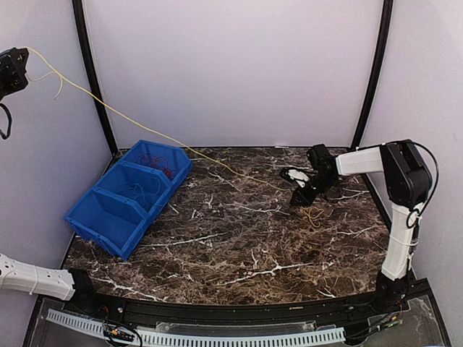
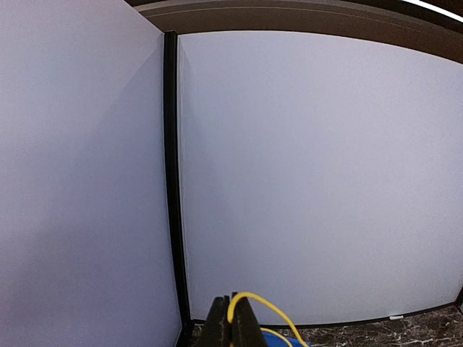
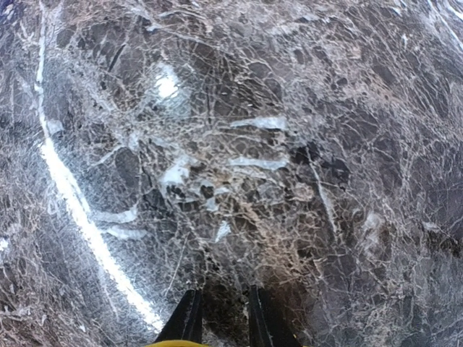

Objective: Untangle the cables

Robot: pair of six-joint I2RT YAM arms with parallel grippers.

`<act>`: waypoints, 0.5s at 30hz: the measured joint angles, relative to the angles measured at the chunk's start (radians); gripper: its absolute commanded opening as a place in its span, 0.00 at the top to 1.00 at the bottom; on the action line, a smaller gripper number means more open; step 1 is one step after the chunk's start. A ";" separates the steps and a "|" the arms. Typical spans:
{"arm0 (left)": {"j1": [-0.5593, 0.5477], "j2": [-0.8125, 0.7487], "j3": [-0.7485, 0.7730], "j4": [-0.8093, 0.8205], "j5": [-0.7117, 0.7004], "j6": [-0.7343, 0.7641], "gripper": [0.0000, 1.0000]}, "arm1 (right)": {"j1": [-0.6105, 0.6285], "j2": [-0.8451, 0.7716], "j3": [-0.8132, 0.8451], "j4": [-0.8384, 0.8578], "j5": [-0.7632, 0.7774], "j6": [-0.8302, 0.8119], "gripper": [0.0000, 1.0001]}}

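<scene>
Yellow cable (image 2: 247, 295) pinched between jaws of left gripper (image 2: 231, 322) (raised)

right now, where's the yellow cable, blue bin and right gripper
yellow cable (image 1: 145, 127), top view, taut mid-span
blue bin (image 1: 108, 213), top view, nearest compartment's floor
right gripper (image 3: 223, 298), right wrist view, between fingertips

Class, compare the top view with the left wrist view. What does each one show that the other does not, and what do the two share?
Only the top view shows the right pincer low over the table, the red cable in the far compartment of the blue bin, and the whole run of the yellow cable across the scene. Only the left wrist view shows the left pincer close up, shut on a loop of that cable. Both show the yellow cable, the black corner post, the pale walls, some marble table and a bit of blue bin.
</scene>
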 measured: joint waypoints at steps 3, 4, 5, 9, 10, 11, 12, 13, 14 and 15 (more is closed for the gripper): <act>0.000 -0.003 -0.027 -0.047 0.061 -0.059 1.00 | -0.001 0.000 0.002 -0.001 -0.008 -0.012 0.77; 0.000 -0.002 -0.047 -0.065 0.090 -0.085 1.00 | -0.002 -0.001 0.003 -0.004 -0.016 -0.013 0.74; 0.000 0.000 -0.072 -0.082 0.123 -0.112 1.00 | -0.003 -0.002 0.003 -0.013 -0.031 -0.016 0.71; 0.000 0.032 -0.184 -0.117 0.254 -0.192 1.00 | -0.005 -0.022 0.003 -0.080 -0.069 -0.032 0.63; 0.000 0.043 -0.214 -0.119 0.286 -0.208 1.00 | -0.005 -0.032 0.004 -0.098 -0.072 -0.035 0.61; 0.000 0.053 -0.240 -0.119 0.314 -0.221 1.00 | -0.005 -0.040 0.007 -0.115 -0.072 -0.035 0.60; 0.000 0.067 -0.268 -0.115 0.341 -0.234 1.00 | -0.005 -0.050 0.013 -0.134 -0.074 -0.039 0.58; 0.000 0.077 -0.293 -0.111 0.363 -0.246 1.00 | -0.005 -0.060 0.019 -0.149 -0.075 -0.043 0.57; 0.000 0.087 -0.327 -0.105 0.388 -0.262 1.00 | -0.004 -0.071 0.023 -0.163 -0.076 -0.049 0.56; 0.000 0.091 -0.360 -0.098 0.412 -0.277 1.00 | -0.004 -0.080 0.025 -0.171 -0.076 -0.056 0.56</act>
